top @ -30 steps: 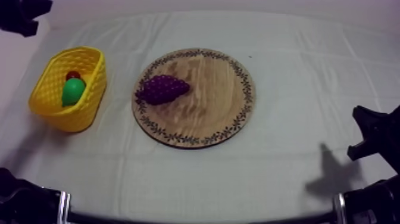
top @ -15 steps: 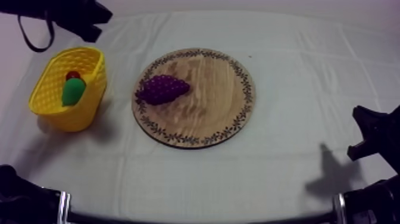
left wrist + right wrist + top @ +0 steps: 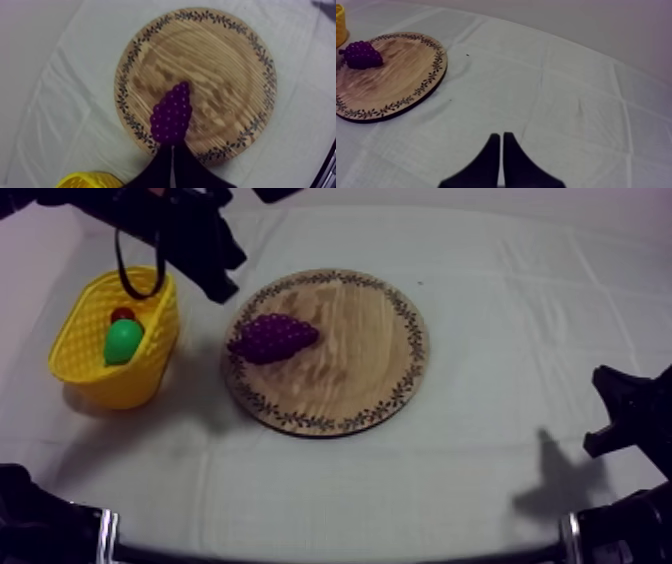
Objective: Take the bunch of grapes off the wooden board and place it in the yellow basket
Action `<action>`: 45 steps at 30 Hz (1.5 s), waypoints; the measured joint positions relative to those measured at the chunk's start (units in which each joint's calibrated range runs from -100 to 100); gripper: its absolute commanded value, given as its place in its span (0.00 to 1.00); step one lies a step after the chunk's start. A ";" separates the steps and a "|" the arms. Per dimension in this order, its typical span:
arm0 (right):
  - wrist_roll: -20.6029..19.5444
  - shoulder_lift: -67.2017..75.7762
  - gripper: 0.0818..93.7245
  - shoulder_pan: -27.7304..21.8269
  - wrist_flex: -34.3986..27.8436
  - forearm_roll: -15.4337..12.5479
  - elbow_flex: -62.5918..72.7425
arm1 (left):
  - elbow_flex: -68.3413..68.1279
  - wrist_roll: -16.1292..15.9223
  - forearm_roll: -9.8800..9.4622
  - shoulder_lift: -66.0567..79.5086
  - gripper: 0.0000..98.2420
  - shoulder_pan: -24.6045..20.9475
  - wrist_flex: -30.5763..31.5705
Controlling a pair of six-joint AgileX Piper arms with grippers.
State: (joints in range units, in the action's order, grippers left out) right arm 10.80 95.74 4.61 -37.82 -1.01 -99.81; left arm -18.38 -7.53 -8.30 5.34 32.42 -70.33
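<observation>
Purple bunch of grapes (image 3: 171,118) lies just ahead of left fingers (image 3: 161,171), pressed together; right fingers (image 3: 490,161) too.

Bunch of grapes (image 3: 272,337) is on the left side of the wooden board (image 3: 350,368). The yellow basket (image 3: 90,378) further left has a pear (image 3: 123,342) and a small red fruit (image 3: 123,314) inside. The left arm (image 3: 185,233) hangs over the far gap between them.

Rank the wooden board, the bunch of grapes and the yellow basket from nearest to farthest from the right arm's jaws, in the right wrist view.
1. wooden board: nearest, flat on the cloth.
2. bunch of grapes: on the board's far side.
3. yellow basket: farthest, beyond the board.
</observation>
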 measured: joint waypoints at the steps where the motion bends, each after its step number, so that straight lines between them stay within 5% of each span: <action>1: 0.00 0.00 0.00 0.00 0.00 0.00 0.00 | 0.15 0.00 0.00 -0.71 0.02 0.12 -0.08; 6: 0.12 0.00 0.00 0.00 0.00 0.00 0.00 | 0.72 0.42 -0.06 -2.66 0.19 0.49 -0.24; 12: 0.14 0.00 0.00 0.00 0.00 0.00 0.00 | 1.19 1.30 0.24 -4.08 0.57 0.00 -0.31; 20: 0.14 0.00 0.00 0.00 0.00 0.00 0.00 | 0.66 -2.72 2.08 -5.18 0.91 -0.80 -3.13; 30: 0.14 0.00 0.00 0.00 0.00 0.00 0.00 | -0.21 -6.45 3.10 -6.95 0.98 -1.35 -3.47; 45: 0.14 0.00 0.00 0.00 0.00 0.00 0.00 | -0.83 -6.79 2.96 -19.39 0.94 -2.58 7.74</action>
State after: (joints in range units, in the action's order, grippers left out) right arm 10.94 95.74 4.61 -37.82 -1.01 -99.81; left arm -19.20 -14.33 -5.34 -14.05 29.83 -62.60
